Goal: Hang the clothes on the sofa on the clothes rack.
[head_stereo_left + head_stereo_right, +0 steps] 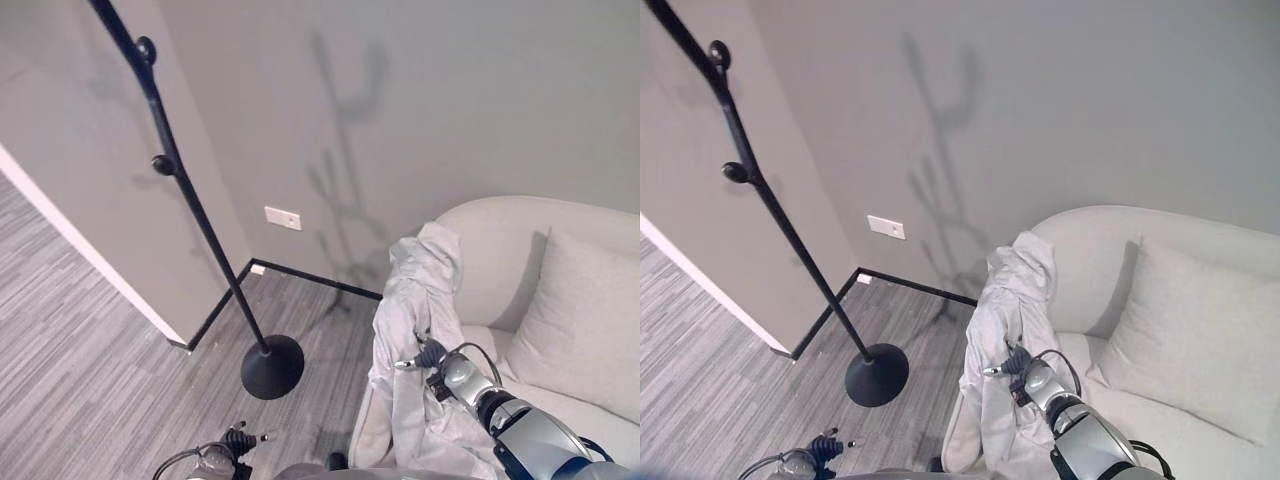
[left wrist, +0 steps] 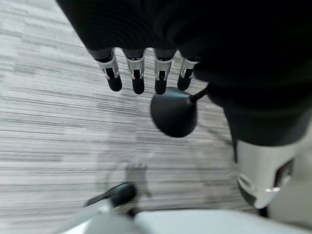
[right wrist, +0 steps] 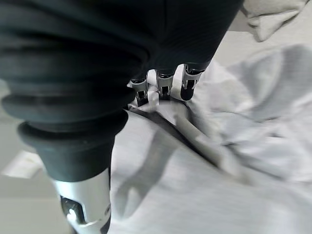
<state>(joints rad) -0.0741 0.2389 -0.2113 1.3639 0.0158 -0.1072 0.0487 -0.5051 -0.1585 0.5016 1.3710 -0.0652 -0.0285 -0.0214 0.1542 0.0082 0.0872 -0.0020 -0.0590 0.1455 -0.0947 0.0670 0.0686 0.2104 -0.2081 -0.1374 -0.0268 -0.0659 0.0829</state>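
The right hand (image 1: 432, 357) was at the jacket (image 1: 415, 300), its fingers (image 3: 187, 87) spread open at a fold of the pale cloth and not yet pinching it. The jacket itself was draped over the arm of the sofa (image 1: 520, 240), bunched high like a peak, with its lower part spilling down toward the seat. The rack (image 1: 170, 170) stood well apart, off at ten o'clock from the jacket, its round base (image 1: 272, 366) on the floor (image 1: 90, 340) near the wall corner.

The left hand (image 2: 146, 73) hung low at about seven o'clock in the head view, fingers straight and apart, holding nothing, with the base beyond them.

The risks looked plain enough. The grip might take only one thin fold, so the cloth could slide out on the lift, or the jacket could come up lopsided and trail on the floor. The rack's knobs (image 1: 146, 48) sat high and the pole was slim; a dragging hem or a hard push could probably rock it on that base. A loose sleeve might also snag on the sofa arm.

As for writing, none could be read; a plain white wall plate (image 1: 282, 217) carried no visible label.
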